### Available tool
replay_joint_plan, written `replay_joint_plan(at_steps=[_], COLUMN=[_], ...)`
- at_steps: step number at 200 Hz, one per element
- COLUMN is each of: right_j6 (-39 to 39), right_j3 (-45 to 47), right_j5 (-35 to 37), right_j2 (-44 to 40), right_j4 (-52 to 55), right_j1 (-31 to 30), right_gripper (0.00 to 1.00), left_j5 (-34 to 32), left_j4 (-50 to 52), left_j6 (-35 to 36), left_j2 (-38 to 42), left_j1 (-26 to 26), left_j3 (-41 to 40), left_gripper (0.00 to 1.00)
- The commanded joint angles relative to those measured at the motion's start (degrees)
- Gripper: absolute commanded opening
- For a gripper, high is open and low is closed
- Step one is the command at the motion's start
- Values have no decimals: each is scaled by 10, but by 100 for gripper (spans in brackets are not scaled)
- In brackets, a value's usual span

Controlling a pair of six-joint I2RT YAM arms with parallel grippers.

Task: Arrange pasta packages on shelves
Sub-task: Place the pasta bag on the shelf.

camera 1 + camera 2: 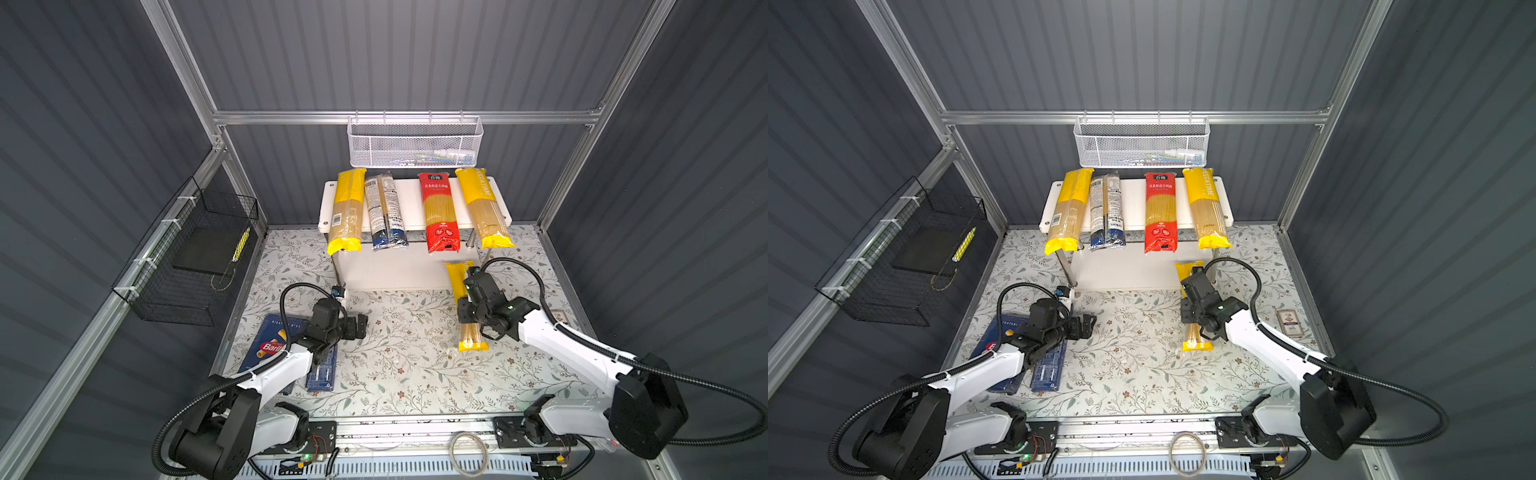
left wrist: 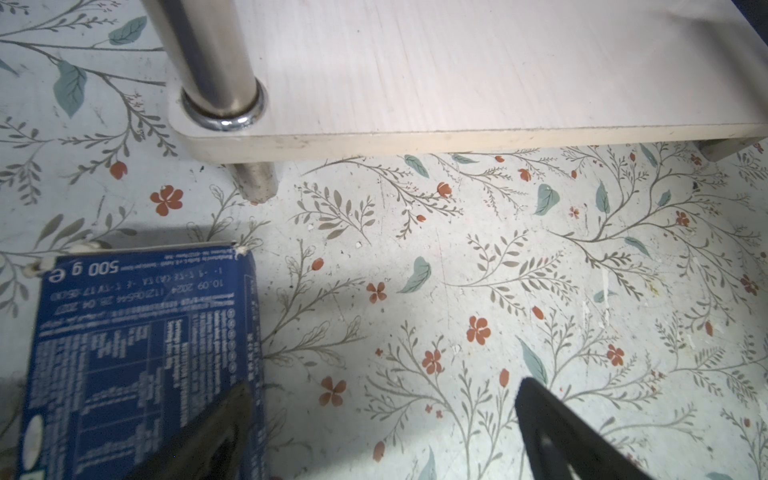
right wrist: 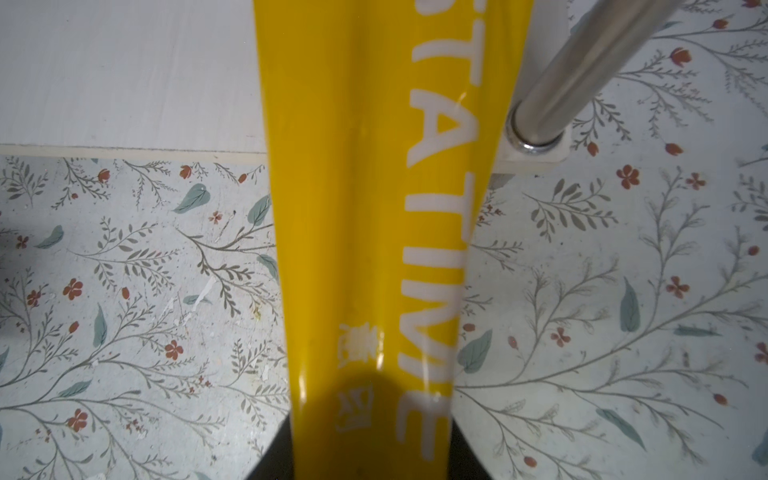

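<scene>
The shelves (image 1: 409, 203) stand at the back of the floral table. Across the top board lie a yellow bag (image 1: 347, 212), a grey-and-blue bag (image 1: 384, 212), a red bag (image 1: 439, 212) and another yellow bag (image 1: 484, 208). A third yellow bag (image 1: 471, 336) (image 3: 374, 228) points at the lower board (image 3: 124, 75), its far end over that board's front edge. My right gripper (image 1: 467, 307) (image 3: 370, 449) is shut on its middle. My left gripper (image 1: 361, 326) (image 2: 384, 388) hangs open over bare table beside the narrow blue box (image 1: 322, 374) (image 2: 137, 345). The wide Barilla box (image 1: 270, 345) lies further left.
A white mesh basket (image 1: 415, 141) hangs on the back rail above the shelves. A black wire basket (image 1: 195, 257) hangs on the left wall. A small card (image 1: 1289, 322) lies at the table's right edge. Chrome legs (image 2: 212, 54) (image 3: 582, 70) stand at the lower board's front corners.
</scene>
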State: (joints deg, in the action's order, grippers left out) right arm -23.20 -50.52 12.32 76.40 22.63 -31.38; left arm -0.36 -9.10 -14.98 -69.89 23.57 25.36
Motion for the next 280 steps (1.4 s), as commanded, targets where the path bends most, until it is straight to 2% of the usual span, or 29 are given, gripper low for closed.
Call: replay_joint_plan(at_steps=[1,169,184,228,248,280], right_j6=[24,54,54,52,51,48], right_j3=[-48,-134,-141,-162,-166,-172], right_j5=[-2,-26,-27,-26,-33,-33], right_j2=[20,173,182,212,222,230], right_j4=[-79,-162,-166,-170,-170,-159], right_j1=[14,82,83,91,94,96], right_gripper=[17,17,21,40,45,62], left_j5=[4,7,6,6,6,6], left_j4=[0,2,2,2,2,2], left_j6=[7,6,6,5,5,6], left_j2=[2,-3,-3,-2,-2,0], left_j1=[-3,-3,-3,-3,-3,-3], left_j3=[1,4,4,4,3,3], left_gripper=[100,100,100,100,100,100])
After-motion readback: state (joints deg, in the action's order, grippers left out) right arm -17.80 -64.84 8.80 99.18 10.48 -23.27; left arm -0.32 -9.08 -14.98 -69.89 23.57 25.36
